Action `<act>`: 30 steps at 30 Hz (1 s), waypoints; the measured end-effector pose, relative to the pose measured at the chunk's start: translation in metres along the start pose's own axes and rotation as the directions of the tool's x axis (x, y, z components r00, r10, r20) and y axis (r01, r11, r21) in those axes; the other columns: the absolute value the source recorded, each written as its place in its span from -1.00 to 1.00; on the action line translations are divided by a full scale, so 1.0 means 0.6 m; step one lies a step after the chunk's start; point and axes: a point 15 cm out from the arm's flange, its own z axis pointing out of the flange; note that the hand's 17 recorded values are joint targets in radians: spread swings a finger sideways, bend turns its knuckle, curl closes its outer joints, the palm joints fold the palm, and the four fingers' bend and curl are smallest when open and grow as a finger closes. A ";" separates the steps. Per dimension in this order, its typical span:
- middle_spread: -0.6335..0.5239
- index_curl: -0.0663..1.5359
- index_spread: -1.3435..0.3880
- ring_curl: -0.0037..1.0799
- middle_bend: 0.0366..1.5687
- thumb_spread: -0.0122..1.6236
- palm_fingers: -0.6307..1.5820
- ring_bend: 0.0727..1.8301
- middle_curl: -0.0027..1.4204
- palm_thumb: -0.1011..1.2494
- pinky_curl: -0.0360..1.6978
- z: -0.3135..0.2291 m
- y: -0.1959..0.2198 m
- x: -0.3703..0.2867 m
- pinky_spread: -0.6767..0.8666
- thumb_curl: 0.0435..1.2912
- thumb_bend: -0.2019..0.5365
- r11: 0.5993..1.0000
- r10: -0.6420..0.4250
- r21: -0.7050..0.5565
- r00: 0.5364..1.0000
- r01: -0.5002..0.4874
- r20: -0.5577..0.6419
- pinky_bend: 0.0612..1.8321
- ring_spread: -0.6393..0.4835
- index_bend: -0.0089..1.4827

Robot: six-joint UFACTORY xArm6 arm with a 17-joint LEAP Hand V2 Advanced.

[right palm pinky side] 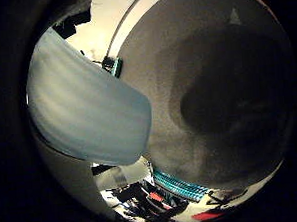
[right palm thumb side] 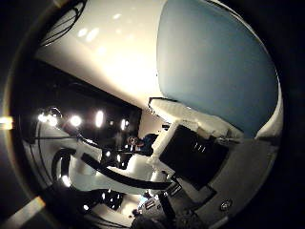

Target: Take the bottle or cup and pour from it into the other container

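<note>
- A pale blue cup (right palm pinky side: 88,109) is filling a large part of both palm views, so it is sitting very close against the palm.
- In the thumb side view, the cup's smooth blue wall is curving past a white and black part of the hand (right palm thumb side: 190,143), which is lying right beside it and seems to be touching it.
- The fingers are not showing clearly enough, so I cannot tell whether they are curling round the cup or standing straight.
- In the little finger side view, a wide grey round surface (right palm pinky side: 213,102) is lying beyond the cup, with a dark shadow spreading across its middle; what it is cannot be told.
- A teal ribbed part (right palm pinky side: 180,185) is showing at the edge of that grey surface.
- A white ceiling (right palm thumb side: 114,52) with glare and several bright lamps (right palm thumb side: 75,120) is showing behind the hand in the thumb side view.
</note>
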 end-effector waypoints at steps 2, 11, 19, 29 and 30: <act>-0.24 0.39 0.01 0.24 0.28 0.11 0.45 0.31 0.18 0.34 -0.08 0.008 -0.013 -0.017 -0.68 -0.18 -0.52 1.000 -0.021 -0.006 1.000 0.021 -0.001 0.09 -0.30 -0.37; -0.25 0.43 -0.01 0.26 0.27 0.10 0.44 0.31 0.21 0.36 -0.01 0.059 -0.088 -0.095 -0.69 -0.16 -0.52 0.996 -0.079 -0.047 0.997 0.078 -0.008 0.05 -0.31 -0.38; -0.26 0.45 -0.02 0.29 0.26 0.10 0.43 0.30 0.23 0.36 0.05 0.140 -0.155 -0.182 -0.71 -0.16 -0.52 0.978 -0.163 -0.137 0.987 0.160 -0.011 0.02 -0.32 -0.40; -0.27 0.47 -0.03 0.31 0.24 0.10 0.42 0.30 0.26 0.36 0.10 0.263 -0.223 -0.259 -0.73 -0.16 -0.52 0.959 -0.231 -0.188 0.970 0.213 -0.079 0.00 -0.33 -0.41; -0.28 0.47 -0.04 0.31 0.24 0.10 0.42 0.30 0.26 0.36 0.10 0.278 -0.226 -0.266 -0.73 -0.16 -0.53 0.956 -0.237 -0.196 0.968 0.217 -0.085 0.00 -0.33 -0.41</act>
